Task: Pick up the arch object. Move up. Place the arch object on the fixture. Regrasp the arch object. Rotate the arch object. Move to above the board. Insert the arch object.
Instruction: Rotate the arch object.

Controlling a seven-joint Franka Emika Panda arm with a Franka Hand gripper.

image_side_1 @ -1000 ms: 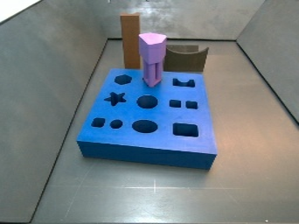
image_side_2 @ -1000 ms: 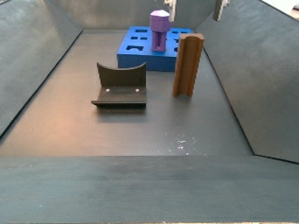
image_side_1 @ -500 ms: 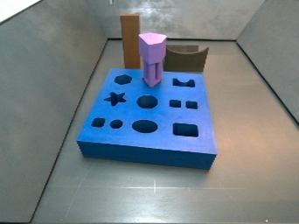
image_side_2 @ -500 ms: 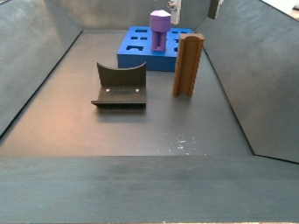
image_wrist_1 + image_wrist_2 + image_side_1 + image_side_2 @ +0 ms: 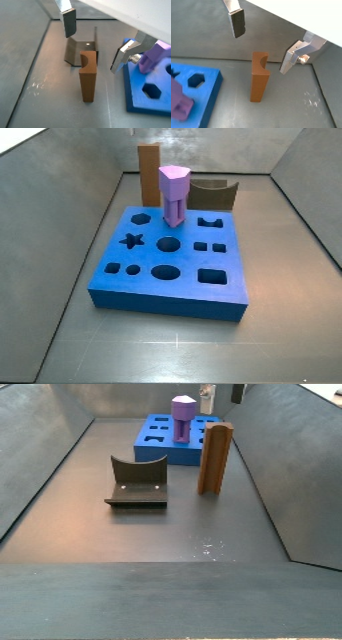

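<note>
While the arch object (image 5: 214,458) stands upright on the grey floor (image 5: 160,534), the gripper (image 5: 93,40) hangs above it with its 2 fingers spread wide apart and nothing between them. In both wrist views the silver plates flank the top of the reddish-brown bar without touching it: 1 finger (image 5: 236,20) shows its dark pad well above the block, the opposite finger (image 5: 291,56) sits off to the side of the notched upper end (image 5: 260,61). In a side view only a small part of the gripper (image 5: 222,393) shows at the upper edge of the frame, right of centre, above and behind the arch object. That same view puts the bar at centre right, just in front of the board (image 5: 175,439), with the fixture (image 5: 138,481) left of it and apart from it, at centre left. In a side view from the opposite end, the board (image 5: 174,263) fills the middle of the frame, the purple peg (image 5: 174,194) stands upright in its far row, the arch object (image 5: 150,173) rises behind it at upper centre, and the fixture (image 5: 214,195) sits to the upper right of the peg. In a wrist view the fixture (image 5: 81,48) lies just beyond the bar (image 5: 89,75), and the blue slab (image 5: 148,90) lies beside it.
</note>
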